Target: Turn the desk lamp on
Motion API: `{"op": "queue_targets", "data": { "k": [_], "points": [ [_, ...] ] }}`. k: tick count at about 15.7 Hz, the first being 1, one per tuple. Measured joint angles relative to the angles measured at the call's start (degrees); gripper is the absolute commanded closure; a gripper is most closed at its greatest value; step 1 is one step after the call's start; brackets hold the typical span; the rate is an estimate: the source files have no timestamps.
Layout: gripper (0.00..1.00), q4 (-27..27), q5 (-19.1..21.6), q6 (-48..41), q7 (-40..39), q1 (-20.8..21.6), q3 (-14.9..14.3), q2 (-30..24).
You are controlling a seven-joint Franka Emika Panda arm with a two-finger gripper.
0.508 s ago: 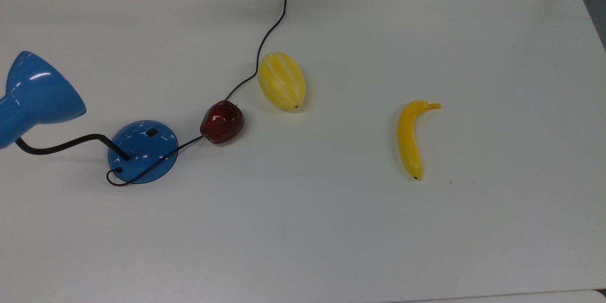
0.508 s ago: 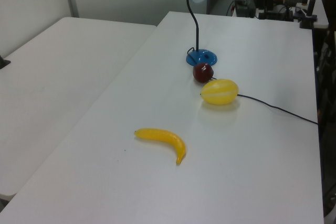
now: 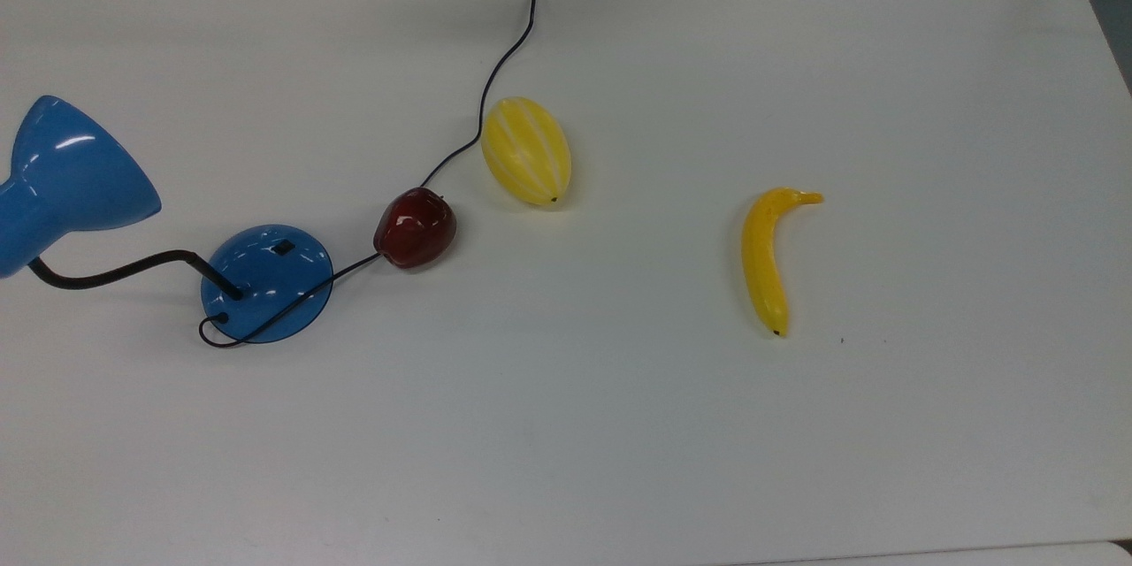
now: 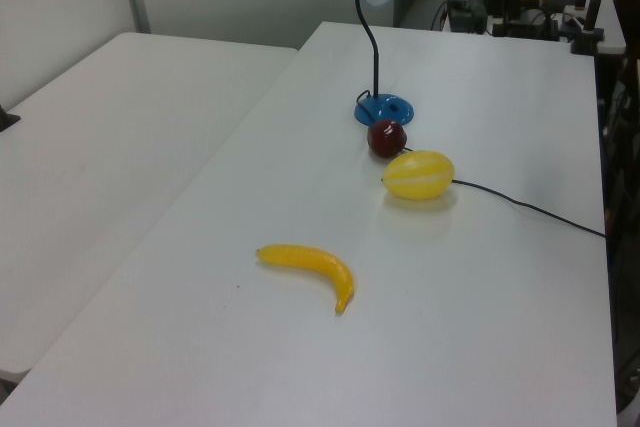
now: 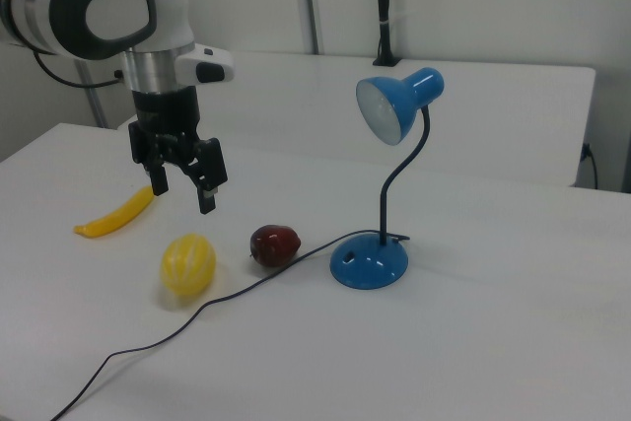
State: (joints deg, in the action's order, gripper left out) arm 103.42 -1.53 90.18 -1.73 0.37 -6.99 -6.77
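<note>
1. The desk lamp [image 5: 380, 184] stands on the white desk [image 5: 513, 342], its round blue base [image 5: 368, 261] well to the right view's right of the gripper [image 5: 182, 186].
2. The gripper hangs in the air above the desk, outside the top view; the fingers [image 5: 209, 184] are spread apart and hold nothing.
3. Key relation: in the right view the lamp base lies right of the gripper and lower, past the red apple [image 5: 275, 245], which sits between the melon and the base.
4. The switch [image 3: 282, 247] is a small black patch on top of the base dome, on the side facing the apple in the top view; in the right view it is probably the small dark mark on the near front of the base, too small to be sure.
5. The lamp's neck [image 5: 404, 179] rises upright from the base, and the shade [image 5: 394, 105] tips toward the gripper's side, so the approach likely has to come in under or in front of the shade.
6. The cord [image 3: 495, 71] runs from the base past the apple and melon, away off the far edge of the desk.
7. The shade looks unlit, so the task is not yet done.
8. Against the earlier top and left views, nothing on the desk has shifted: lamp, apple, melon and banana lie in the same spots.
</note>
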Motion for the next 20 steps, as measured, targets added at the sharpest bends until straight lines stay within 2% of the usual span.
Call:
{"op": "queue_targets", "data": {
  "k": [10, 11, 12, 13, 16, 17, 18, 20],
  "points": [
    [0.0, -0.1, 0.0, 0.0, 0.0, -0.8, 0.0, 0.0],
    [0.06, -0.1, 0.0, 0.0, 0.0, -0.8, 0.0, 0.0],
    [0.18, -0.1, 0.0, 0.0, 0.0, -0.8, 0.0, 0.0],
    [0.31, -0.1, 0.0, 0.0, 0.0, -0.8, 0.0, 0.0],
    [0.8, -0.1, 0.0, 0.0, -0.1, -0.8, 0.0, 0.0],
    [0.93, -0.1, 0.0, 0.0, -0.1, -0.8, 0.0, 0.0],
    [1.0, -0.1, 0.0, 0.0, -0.1, -0.8, 0.0, 0.0],
    [1.0, -0.1, 0.0, 0.0, -0.2, -0.8, 0.0, 0.0]
  ]
}}
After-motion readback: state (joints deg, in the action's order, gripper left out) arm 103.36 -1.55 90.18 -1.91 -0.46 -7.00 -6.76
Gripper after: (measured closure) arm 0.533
